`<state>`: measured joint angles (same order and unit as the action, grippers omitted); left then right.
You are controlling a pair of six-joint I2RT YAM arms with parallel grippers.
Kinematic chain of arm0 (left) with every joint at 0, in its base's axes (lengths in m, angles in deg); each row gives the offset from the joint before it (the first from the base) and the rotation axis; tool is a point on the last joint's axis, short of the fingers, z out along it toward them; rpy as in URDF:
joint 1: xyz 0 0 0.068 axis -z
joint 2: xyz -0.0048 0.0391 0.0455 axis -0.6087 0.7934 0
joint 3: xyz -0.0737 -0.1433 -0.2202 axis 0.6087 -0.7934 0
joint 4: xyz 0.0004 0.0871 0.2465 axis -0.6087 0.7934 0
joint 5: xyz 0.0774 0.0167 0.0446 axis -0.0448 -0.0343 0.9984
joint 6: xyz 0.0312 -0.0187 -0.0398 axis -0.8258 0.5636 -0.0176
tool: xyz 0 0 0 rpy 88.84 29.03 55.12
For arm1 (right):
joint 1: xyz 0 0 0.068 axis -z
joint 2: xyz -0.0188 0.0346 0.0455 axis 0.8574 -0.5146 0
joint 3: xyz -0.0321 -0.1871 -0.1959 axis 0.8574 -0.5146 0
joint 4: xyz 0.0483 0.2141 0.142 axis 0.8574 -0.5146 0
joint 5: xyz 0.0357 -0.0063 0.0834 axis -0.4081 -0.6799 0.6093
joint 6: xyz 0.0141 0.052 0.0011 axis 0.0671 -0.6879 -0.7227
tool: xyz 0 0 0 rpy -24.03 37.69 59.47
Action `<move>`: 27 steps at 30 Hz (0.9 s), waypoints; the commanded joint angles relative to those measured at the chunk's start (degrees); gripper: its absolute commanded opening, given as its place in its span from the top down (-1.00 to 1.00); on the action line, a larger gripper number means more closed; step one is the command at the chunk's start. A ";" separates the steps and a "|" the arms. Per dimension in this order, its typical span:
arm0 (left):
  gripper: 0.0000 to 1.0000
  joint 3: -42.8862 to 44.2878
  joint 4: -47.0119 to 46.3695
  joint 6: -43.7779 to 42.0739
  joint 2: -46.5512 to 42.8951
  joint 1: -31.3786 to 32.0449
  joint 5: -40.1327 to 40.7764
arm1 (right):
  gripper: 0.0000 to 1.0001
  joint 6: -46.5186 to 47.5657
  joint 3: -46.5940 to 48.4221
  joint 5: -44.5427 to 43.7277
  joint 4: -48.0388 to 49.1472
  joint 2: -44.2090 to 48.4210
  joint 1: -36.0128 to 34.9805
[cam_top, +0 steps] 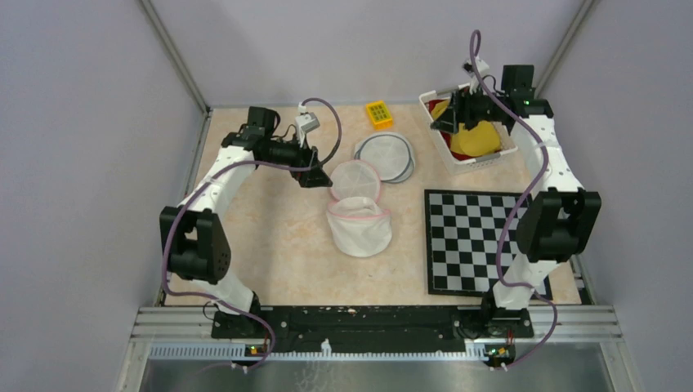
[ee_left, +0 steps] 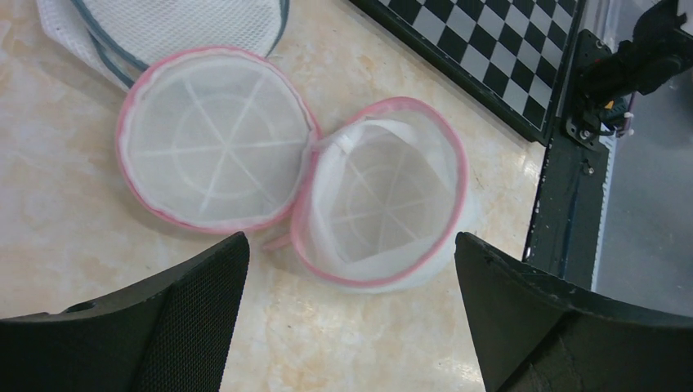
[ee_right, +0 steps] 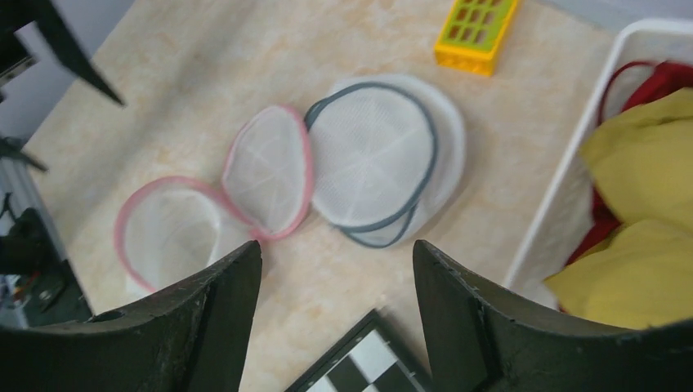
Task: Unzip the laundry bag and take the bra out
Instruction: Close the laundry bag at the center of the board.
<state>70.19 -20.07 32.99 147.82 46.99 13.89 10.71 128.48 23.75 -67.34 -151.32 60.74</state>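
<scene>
Bag (cam_top: 358,224) unzipped, bra (cam_top: 474,140) in basket (cam_top: 482,162)
The mesh bag lies mid-table, empty. Left gripper (ee_left: 350,245) and right gripper (ee_right: 337,253) gape, holding nothing. The yellow bra, far right, looks soft and light: pinch a cup edge.

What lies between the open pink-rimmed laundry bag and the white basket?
A flat grey-rimmed mesh bag, beside the lid of the pink-rimmed laundry bag; clearest in the right wrist view.

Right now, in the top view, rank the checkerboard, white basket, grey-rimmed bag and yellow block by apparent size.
1. checkerboard
2. white basket
3. grey-rimmed bag
4. yellow block
</scene>
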 commanded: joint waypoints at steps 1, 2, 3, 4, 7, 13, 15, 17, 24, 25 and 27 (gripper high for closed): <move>-0.97 6.99 -4.31 1.53 7.93 0.06 -0.92 | -0.34 -2.09 -9.13 3.75 -1.50 7.98 -0.23; -0.97 8.85 -4.36 1.80 10.30 0.08 -0.91 | -0.34 -2.10 -11.55 3.26 -1.30 9.50 -0.22; -0.97 10.74 -4.17 1.69 12.37 0.08 -0.93 | -0.34 -1.77 -13.71 2.83 -1.51 10.96 -0.22; -0.97 12.67 -3.74 1.31 15.20 0.08 -0.74 | -0.34 -1.01 -15.88 2.64 -1.80 12.34 -0.22; -0.97 16.69 -3.75 0.44 20.49 0.08 -0.31 | -0.34 0.06 -22.58 1.58 -1.73 16.06 -0.10; -0.92 20.29 -4.83 -0.19 27.96 0.81 0.35 | -0.34 -2.16 -31.46 3.05 0.66 21.00 1.33; -0.87 20.60 -5.91 0.02 29.93 1.10 0.43 | -0.34 -3.50 -33.44 3.52 2.20 21.98 2.16; -0.83 21.15 -6.70 0.19 31.67 1.50 0.70 | -0.34 -4.52 -34.40 4.01 3.23 22.43 3.04; -0.81 25.39 -11.79 2.12 37.22 2.06 2.76 | -0.34 -8.72 -34.31 9.24 4.00 21.63 7.05; -0.83 26.45 -11.69 1.82 38.19 2.17 2.98 | -0.34 -8.56 -34.42 9.17 3.78 21.77 7.14; -0.91 28.46 -10.65 0.50 40.43 2.48 3.40 | -0.34 -8.29 -34.88 8.98 3.61 22.47 7.16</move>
<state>93.60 -28.28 34.39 185.52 49.09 16.80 3.70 93.77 30.27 -65.35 -131.24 67.58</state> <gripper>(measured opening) 0.927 0.671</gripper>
